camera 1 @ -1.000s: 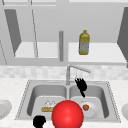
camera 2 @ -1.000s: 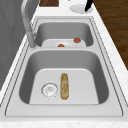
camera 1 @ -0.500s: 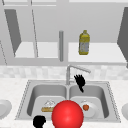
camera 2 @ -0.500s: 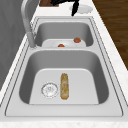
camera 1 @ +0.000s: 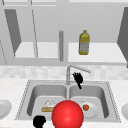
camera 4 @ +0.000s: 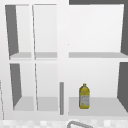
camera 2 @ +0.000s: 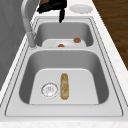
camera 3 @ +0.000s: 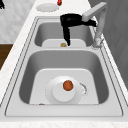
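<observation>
Beneath the faucet spout (camera 1: 78, 68), above the right basin, the right hand (camera 1: 78, 78) is seen with straight, spread fingers that grasp nothing; in the right side view its thumb is shown hanging down. Below it, a tomato (camera 3: 68, 85) on a white plate (camera 3: 58, 96) is revealed from the right side, while a bread loaf (camera 2: 64, 86) beside the drain is shown from the left side. At the front view's lower edge, the left hand (camera 1: 39, 121) is seen by a red ball (camera 1: 67, 115), its fingers indiscernible.

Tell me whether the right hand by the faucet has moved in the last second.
Yes. In the front view the right hand has moved up and a little to the left, closer to the faucet spout, above the right basin.
</observation>
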You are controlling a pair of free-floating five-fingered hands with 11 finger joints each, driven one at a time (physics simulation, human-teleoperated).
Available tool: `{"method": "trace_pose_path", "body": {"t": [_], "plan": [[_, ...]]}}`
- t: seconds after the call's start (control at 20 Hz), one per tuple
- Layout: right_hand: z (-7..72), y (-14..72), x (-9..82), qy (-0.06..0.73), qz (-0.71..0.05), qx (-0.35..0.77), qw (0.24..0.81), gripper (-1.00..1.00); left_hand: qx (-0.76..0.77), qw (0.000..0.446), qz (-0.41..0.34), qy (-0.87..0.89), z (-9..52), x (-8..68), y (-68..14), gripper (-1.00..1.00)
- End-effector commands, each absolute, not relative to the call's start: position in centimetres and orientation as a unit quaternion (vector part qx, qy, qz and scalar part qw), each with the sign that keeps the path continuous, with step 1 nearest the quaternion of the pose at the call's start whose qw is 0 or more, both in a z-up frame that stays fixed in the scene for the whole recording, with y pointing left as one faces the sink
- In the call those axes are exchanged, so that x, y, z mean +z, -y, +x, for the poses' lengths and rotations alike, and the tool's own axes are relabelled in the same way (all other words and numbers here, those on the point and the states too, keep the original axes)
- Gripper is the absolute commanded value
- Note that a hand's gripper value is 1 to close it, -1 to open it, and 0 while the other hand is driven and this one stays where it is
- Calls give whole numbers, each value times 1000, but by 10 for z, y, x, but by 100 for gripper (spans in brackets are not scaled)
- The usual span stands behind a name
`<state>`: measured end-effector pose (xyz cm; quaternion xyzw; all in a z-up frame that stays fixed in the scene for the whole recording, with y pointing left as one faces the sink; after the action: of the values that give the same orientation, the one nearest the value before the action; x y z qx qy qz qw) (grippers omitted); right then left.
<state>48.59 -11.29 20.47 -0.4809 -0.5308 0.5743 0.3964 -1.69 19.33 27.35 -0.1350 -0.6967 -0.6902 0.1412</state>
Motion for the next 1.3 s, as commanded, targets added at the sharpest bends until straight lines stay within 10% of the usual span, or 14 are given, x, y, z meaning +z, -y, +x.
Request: {"method": "trace_pose_path", "body": {"t": [0.0, 1.25], "plan": [[517, 109, 189, 530, -479, 576, 398, -100, -690, 141, -135, 697, -17, 274, -193, 0], [645, 121, 120, 476, -413, 624, 462, -100, -690, 141, -135, 697, -17, 274, -193, 0]]}}
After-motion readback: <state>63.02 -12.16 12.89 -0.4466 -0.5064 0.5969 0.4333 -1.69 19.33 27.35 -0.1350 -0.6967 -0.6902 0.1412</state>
